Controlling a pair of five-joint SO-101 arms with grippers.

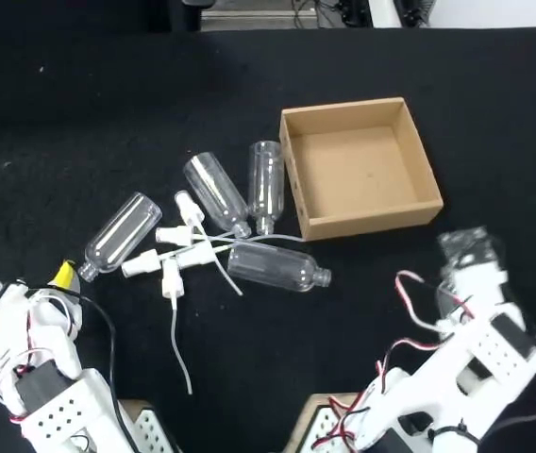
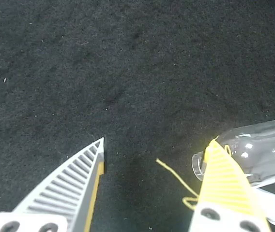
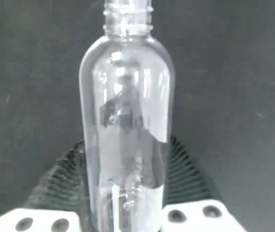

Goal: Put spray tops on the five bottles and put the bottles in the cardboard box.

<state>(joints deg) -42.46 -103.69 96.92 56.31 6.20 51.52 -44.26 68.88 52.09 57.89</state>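
right wrist view shows the right gripper (image 3: pixel 125 162) gripping a clear bottle (image 3: pixel 125 96). the left gripper (image 2: pixel 157 141) is spread wide, its yellow finger (image 2: pixel 222 179) just beside a lying bottle (image 2: pixel 268 150). the cardboard box (image 1: pixel 343 109) sits well apart.

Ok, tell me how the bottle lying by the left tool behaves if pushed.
The bottle looks empty and clear, so it is probably light. It lies on its round side, so it may roll. Its smooth wall could slip in the left tool.
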